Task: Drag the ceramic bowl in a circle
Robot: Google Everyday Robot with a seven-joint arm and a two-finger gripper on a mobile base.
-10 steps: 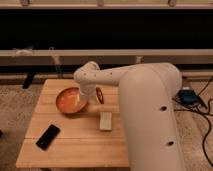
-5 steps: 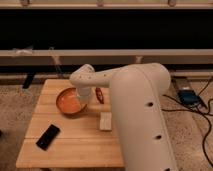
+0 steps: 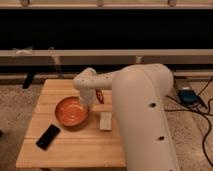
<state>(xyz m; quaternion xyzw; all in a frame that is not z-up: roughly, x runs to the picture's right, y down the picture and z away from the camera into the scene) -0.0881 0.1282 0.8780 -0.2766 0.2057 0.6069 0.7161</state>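
The ceramic bowl (image 3: 71,111), shallow, round and orange with a darker rim, sits on the wooden table (image 3: 75,150), left of centre. My white arm reaches in from the right, and the gripper (image 3: 90,104) is down at the bowl's right rim, touching or just over it. The gripper's tip shows below the arm's wrist.
A black phone (image 3: 48,136) lies at the front left of the table, close to the bowl. A small white block (image 3: 105,120) lies just right of the bowl. My arm's bulky body covers the table's right side. Cables and a blue box (image 3: 187,96) lie on the floor at right.
The bowl has slid toward the table's front and slightly right, closer to the phone, with the gripper moving along at its rim.
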